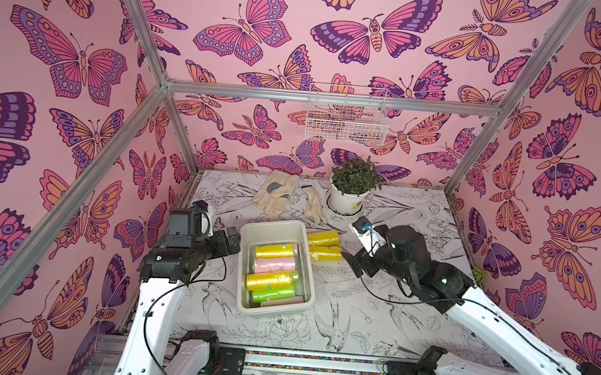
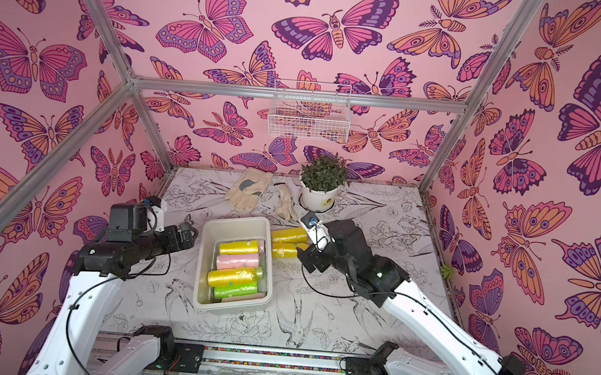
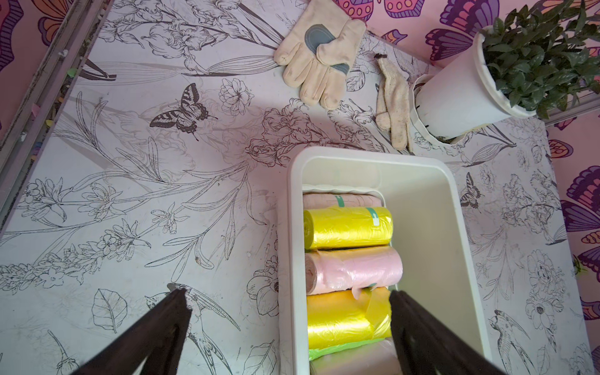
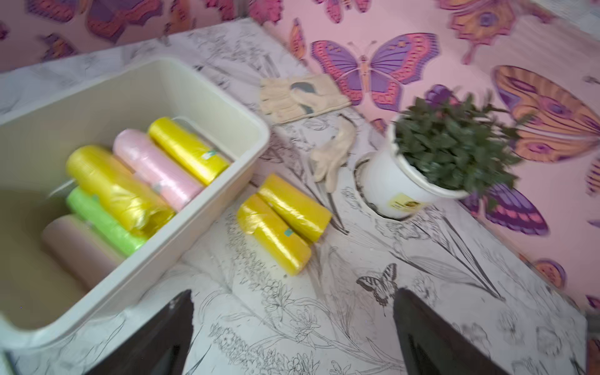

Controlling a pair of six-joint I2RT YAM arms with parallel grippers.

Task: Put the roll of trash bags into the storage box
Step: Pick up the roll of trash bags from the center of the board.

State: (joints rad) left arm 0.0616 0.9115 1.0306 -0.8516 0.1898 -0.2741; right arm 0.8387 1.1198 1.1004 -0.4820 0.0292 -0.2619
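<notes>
Left gripper (image 3: 288,291), right gripper (image 4: 293,291) gaping empty, rolls (image 4: 276,237) maybe touching storage box (image 4: 194,233), outside left wrist view

Both top views look steeply down from high at six o'clock, above the arm bases, toward twelve, taking in the whole table (image 1: 431,216). The left wrist camera hangs close over the storage box (image 3: 293,227), tilted toward one o'clock. The right wrist camera sits low and near, facing about eleven o'clock. Both wrist views share the box, gloves (image 3: 319,61) and plant pot (image 3: 454,100).
</notes>
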